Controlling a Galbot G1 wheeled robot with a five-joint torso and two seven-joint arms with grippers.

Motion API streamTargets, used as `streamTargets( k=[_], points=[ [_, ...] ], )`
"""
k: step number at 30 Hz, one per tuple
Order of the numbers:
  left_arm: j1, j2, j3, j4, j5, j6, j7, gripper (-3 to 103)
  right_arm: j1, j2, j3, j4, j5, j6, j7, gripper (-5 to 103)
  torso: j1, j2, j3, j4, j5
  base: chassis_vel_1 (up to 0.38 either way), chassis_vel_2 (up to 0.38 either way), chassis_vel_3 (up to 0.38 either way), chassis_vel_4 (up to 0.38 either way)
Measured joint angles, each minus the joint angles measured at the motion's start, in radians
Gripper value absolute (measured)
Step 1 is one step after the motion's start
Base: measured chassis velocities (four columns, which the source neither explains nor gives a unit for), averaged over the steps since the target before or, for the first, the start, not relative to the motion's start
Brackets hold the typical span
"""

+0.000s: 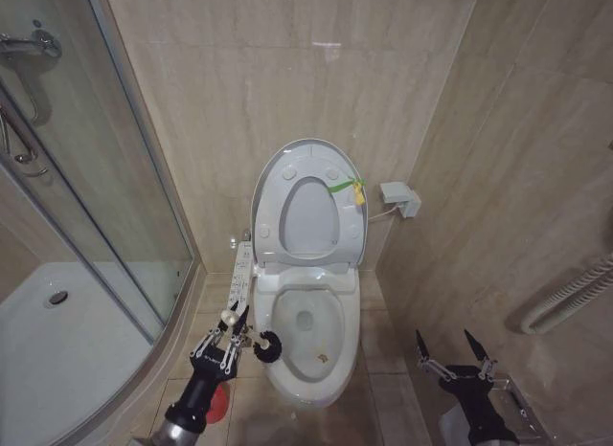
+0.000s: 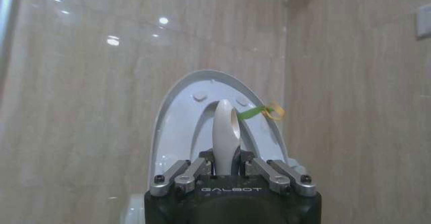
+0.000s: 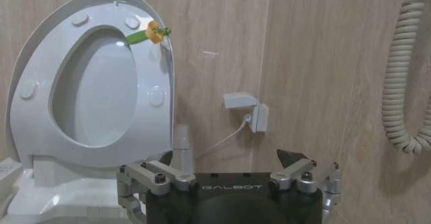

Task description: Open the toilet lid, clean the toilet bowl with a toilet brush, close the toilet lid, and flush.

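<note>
I saw the left tool clamped on the toilet brush at the toilet bowl rim, toilet lid upright, the right tool spread wide, idle.

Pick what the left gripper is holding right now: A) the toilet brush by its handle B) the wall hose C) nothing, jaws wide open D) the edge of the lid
A: the left gripper is shut on the toilet brush handle, its dark head at the bowl rim, with the lid up.

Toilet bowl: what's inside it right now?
The toilet bowl holds shallow water and a small yellowish speck; the toilet brush head, held by the left gripper, covers part of its rim.
</note>
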Motion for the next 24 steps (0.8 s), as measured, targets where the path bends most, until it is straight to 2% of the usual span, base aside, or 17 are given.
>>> streamTargets(
  k=[1, 4, 14, 18, 24],
  points=[
    [0.0, 0.0, 0.0, 0.0, 0.0, 0.0, 0.0, 23, 0.0, 0.0, 0.0, 0.0, 0.0, 0.0, 0.0, 100, 0.0, 0.0, 0.0, 0.0, 0.0, 0.0, 0.0, 0.0, 0.0],
    [-0.068, 0.031, 0.002, 0.042, -0.035, -0.005, 0.055, 23, 0.0, 0.0, 0.0, 0.0, 0.0, 0.0, 0.0, 100, 0.0, 0.0, 0.0, 0.0, -0.0001, 0.0, 0.0, 0.0, 0.0],
    [-0.182, 0.113, -0.008, 0.077, -0.077, -0.007, 0.099, 23, 0.0, 0.0, 0.0, 0.0, 0.0, 0.0, 0.0, 100, 0.0, 0.0, 0.0, 0.0, 0.0, 0.0, 0.0, 0.0, 0.0],
    [-0.245, 0.17, -0.002, 0.114, -0.113, -0.013, 0.13, 23, 0.0, 0.0, 0.0, 0.0, 0.0, 0.0, 0.0, 100, 0.0, 0.0, 0.0, 0.0, 0.0, 0.0, 0.0, 0.0, 0.0],
    [-0.302, 0.21, 0.02, 0.162, -0.153, -0.031, 0.174, 23, 0.0, 0.0, 0.0, 0.0, 0.0, 0.0, 0.0, 100, 0.0, 0.0, 0.0, 0.0, 0.0, 0.0, 0.0, 0.0, 0.0]
  ],
)
